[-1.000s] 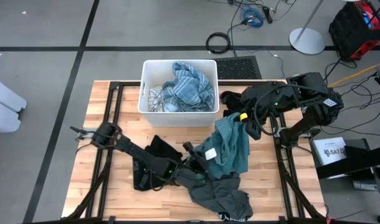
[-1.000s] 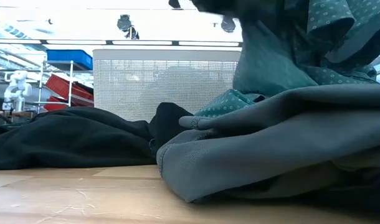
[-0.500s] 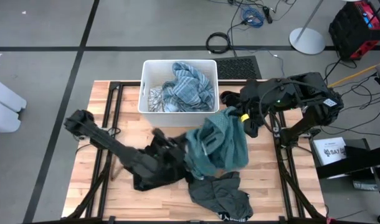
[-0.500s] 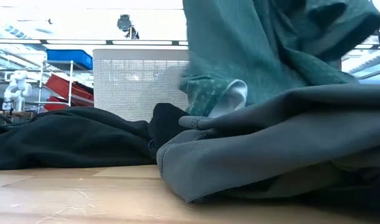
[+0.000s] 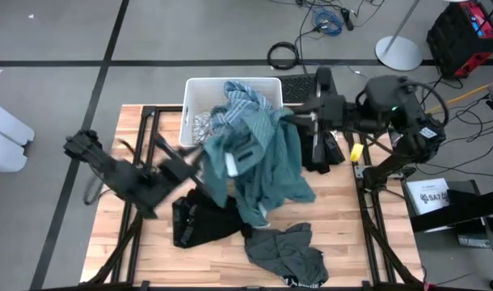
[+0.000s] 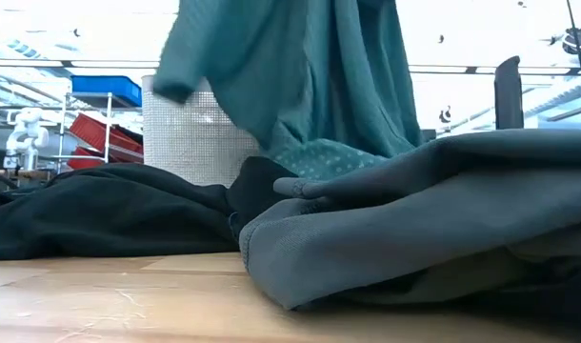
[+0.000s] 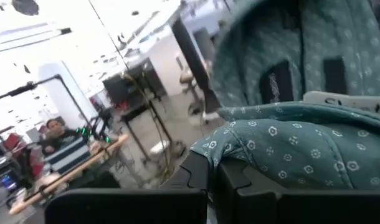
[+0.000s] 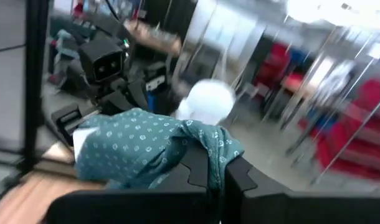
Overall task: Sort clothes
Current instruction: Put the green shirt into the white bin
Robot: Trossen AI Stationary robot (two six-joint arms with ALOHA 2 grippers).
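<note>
Grey floor with dark seam lines surrounded the wooden table (image 5: 109, 242), which sat in a black frame; cables lay on the floor beyond its far edge, and a red case (image 5: 463, 32) stood at the far right.

At the left, the left gripper (image 5: 200, 153) was raised over the table's left half, its fingers closed on one edge of the teal green garment (image 5: 259, 166). The left wrist view confirmed patterned teal cloth pinched between those fingers. A black garment (image 5: 200, 220) lay flat on the table below it.

At centre, the white bin (image 5: 200, 93) stood at the table's far edge and held blue striped and white-grey patterned cloth (image 5: 240, 101). The teal green garment hung stretched between the two arms, partly covering the bin's near side. A dark grey garment (image 5: 285, 252) lay bunched at the table's near edge, apart from the hanging cloth.

At the right, the right gripper (image 5: 299, 115) was held beside the bin's right corner, its fingers closed on the garment's other edge, as the right wrist view showed.
</note>
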